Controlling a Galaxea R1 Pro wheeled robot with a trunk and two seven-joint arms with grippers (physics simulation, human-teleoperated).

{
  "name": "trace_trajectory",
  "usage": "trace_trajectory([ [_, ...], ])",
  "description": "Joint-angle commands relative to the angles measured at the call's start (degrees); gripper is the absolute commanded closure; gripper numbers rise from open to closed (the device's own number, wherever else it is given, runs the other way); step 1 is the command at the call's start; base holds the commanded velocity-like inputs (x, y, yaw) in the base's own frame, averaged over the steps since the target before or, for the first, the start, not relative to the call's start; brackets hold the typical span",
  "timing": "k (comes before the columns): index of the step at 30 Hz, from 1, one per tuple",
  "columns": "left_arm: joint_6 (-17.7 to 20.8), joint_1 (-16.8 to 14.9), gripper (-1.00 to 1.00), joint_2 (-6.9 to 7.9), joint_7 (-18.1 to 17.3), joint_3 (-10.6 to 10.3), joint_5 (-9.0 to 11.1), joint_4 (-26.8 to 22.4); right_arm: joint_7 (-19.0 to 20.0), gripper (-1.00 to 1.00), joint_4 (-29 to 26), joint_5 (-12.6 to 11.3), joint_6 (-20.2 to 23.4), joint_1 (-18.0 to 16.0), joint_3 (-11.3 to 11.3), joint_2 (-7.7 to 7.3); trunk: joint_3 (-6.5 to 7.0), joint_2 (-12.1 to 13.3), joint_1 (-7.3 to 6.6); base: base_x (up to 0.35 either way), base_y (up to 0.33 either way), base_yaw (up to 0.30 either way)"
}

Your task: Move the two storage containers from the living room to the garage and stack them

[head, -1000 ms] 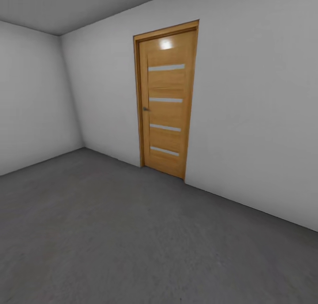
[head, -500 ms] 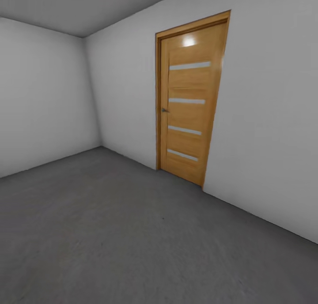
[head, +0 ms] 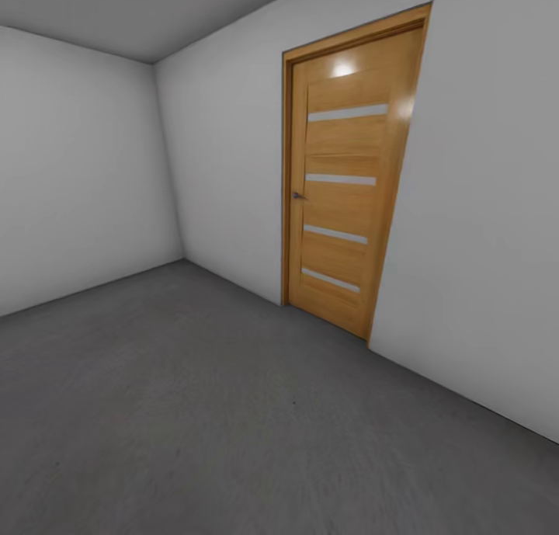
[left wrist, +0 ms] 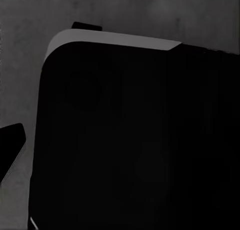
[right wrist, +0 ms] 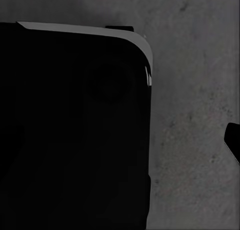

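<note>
Head view: bare room with white-grey walls (head: 85, 162), grey concrete floor (head: 202, 411), closed wooden door (head: 345, 178) with a small handle (head: 298, 196) in the right-hand wall. Wrist views: a black rounded robot part (left wrist: 135, 140) (right wrist: 70, 130) over mottled floor. Tool state, both arms: cannot tell.

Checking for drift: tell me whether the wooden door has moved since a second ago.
No. The wooden door stays set in its white wall; both shift right together, so the camera moved.
</note>
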Motion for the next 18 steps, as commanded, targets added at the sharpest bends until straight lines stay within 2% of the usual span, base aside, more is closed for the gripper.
trace_trajectory([
  [1,-0.1,0.0,-1.0,0.0,-0.3,0.2,0.5,0.0,-0.1,-1.0,0.1,0.1,-0.3,0.0,0.0,0.01,-0.04,0.0,0.03,0.322,0.0,0.001],
  [13,0.1,0.0,-1.0,-0.02,-0.2,0.2,0.5,0.0,-0.1,-1.0,0.1,0.1,0.0,0.0,0.2,-0.09,-0.04,0.0,0.03,0.322,0.0,0.0],
  [18,0.2,0.0,-1.0,0.01,-0.2,0.2,0.5,0.0,-0.1,-1.0,0.1,-0.1,0.0,0.0,0.1,-1.05,-0.04,0.0,0.03,0.322,0.0,0.0],
])
